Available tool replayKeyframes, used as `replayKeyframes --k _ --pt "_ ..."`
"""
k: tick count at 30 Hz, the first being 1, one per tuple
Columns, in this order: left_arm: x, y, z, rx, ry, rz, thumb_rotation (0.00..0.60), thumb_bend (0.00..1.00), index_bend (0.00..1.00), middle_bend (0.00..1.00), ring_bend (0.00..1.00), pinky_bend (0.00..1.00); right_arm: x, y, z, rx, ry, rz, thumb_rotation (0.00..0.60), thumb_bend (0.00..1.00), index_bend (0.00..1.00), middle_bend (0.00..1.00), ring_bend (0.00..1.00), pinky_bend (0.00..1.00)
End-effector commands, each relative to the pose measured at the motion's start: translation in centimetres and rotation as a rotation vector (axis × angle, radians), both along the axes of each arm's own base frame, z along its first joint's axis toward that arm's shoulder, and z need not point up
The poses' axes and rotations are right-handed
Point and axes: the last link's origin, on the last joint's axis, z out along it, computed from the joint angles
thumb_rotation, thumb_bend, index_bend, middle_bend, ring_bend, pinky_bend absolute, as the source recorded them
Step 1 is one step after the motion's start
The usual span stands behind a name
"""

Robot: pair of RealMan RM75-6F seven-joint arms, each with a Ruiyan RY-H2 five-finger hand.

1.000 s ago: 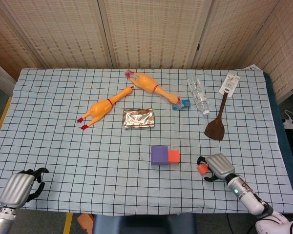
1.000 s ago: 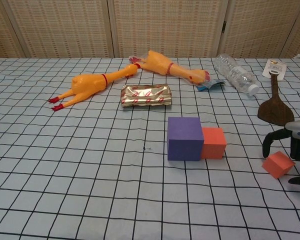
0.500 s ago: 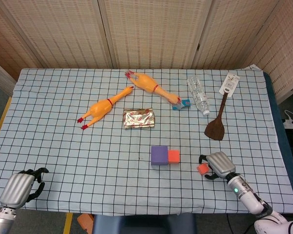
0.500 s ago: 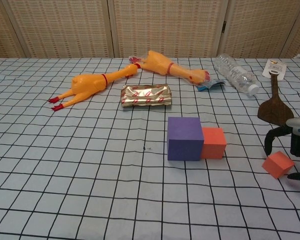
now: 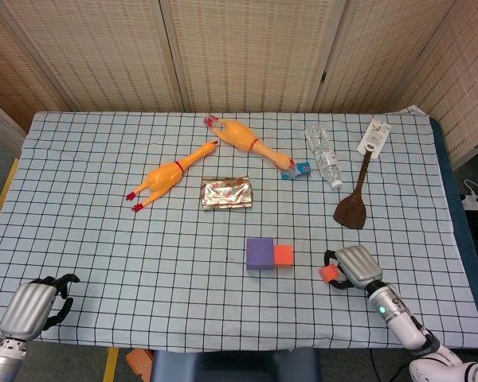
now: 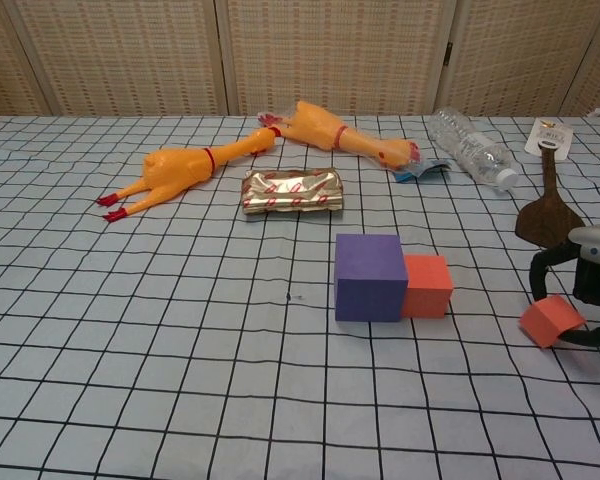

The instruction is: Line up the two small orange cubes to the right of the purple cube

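A: right hand [image 5: 355, 266] status?
B: fingers curled around the loose orange cube [image 6: 551, 321], gripping it, tilted, low over the counter [image 5: 103, 239].
A: other cubes?
B: purple cube [image 5: 260, 253] is well to that hand's left, second orange cube [image 5: 284, 254] touching its near side.
A: left hand [image 5: 33, 306]?
B: at the counter's front corner, fingers curled in, holding nothing.

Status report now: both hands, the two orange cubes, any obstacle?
Right hand holds second orange cube. Left hand idle. First orange cube beside purple cube. No obstacle between.
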Motion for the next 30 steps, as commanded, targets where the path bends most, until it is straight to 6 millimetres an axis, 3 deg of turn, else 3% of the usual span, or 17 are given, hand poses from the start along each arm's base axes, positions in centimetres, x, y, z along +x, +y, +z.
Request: replayKeyframes --k 1,18,30 --pt "0.0 0.0 0.0 0.0 0.0 0.0 0.6 0.45 0.37 0.56 0.49 0.56 0.4 -0.3 -0.1 -0.025 -0.014 0.01 0.6 0.25 0.59 1.0 0.87 1.0" --pt "-0.1 0.1 0.1 0.0 -0.002 0.002 0.6 0.45 0.37 0.56 0.5 0.56 2.7 -1.9 -3.0 -0.075 -0.122 -0.028 0.6 0.25 0.59 1.0 0.88 1.0" --pt "-0.1 0.0 0.1 0.0 -0.005 0.001 0.6 0.45 0.37 0.56 0.5 0.56 3.3 -2.2 -3.6 -0.084 -0.151 -0.033 0.6 0.25 0.59 1.0 0.88 1.0"
